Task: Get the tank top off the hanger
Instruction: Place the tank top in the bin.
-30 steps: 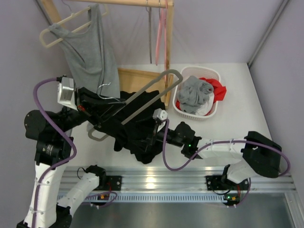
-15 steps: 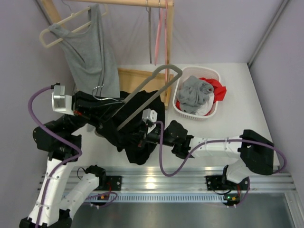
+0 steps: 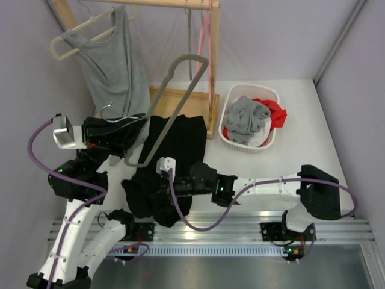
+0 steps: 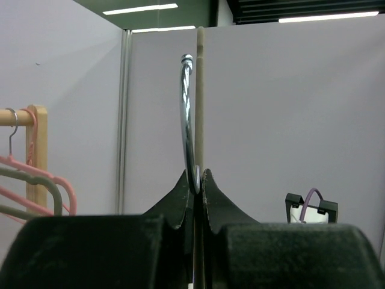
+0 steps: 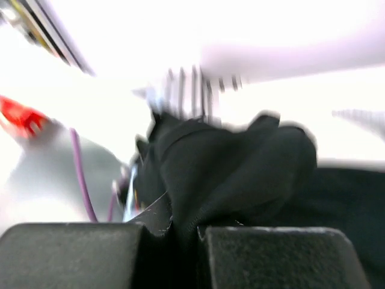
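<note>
The tank top [image 3: 180, 141] is soft, matt black cloth. The hanger [image 3: 174, 114] looks like matt grey plastic, its hook [image 4: 187, 120] polished, shiny metal. Rack [image 3: 215, 42]: pale bare wood. Basket [image 3: 255, 88]: smooth white plastic.

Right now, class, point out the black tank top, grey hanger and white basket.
black tank top [image 3: 189, 141]: top view, flat spread fabric.
grey hanger [image 3: 191, 56]: top view, upper bend.
white basket [image 3: 251, 88]: top view, far rim.

No writing, label, brand or number is legible — not on anything in view.
</note>
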Action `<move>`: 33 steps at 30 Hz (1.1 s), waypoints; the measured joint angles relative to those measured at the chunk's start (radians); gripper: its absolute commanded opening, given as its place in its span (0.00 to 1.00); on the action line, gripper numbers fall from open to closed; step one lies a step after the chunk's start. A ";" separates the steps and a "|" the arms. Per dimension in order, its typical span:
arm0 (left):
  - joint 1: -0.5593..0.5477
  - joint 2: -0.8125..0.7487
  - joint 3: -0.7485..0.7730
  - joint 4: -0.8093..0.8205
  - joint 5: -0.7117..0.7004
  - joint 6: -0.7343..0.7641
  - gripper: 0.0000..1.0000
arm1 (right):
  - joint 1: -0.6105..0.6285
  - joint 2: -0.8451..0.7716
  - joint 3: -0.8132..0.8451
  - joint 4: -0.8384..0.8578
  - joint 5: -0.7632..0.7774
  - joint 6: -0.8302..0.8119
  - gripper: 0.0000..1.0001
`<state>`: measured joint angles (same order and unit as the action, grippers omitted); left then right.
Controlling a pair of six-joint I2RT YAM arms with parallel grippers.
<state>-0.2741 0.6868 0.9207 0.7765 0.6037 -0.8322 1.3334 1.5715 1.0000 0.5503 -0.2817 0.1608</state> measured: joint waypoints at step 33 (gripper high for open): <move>0.000 -0.204 0.066 -0.571 -0.108 0.397 0.00 | -0.475 -0.413 0.598 -0.260 0.732 -0.478 0.00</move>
<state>-0.2737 0.4828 0.9871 0.2058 0.4957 -0.4347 0.8585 1.1584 1.5982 0.2901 0.4500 -0.3168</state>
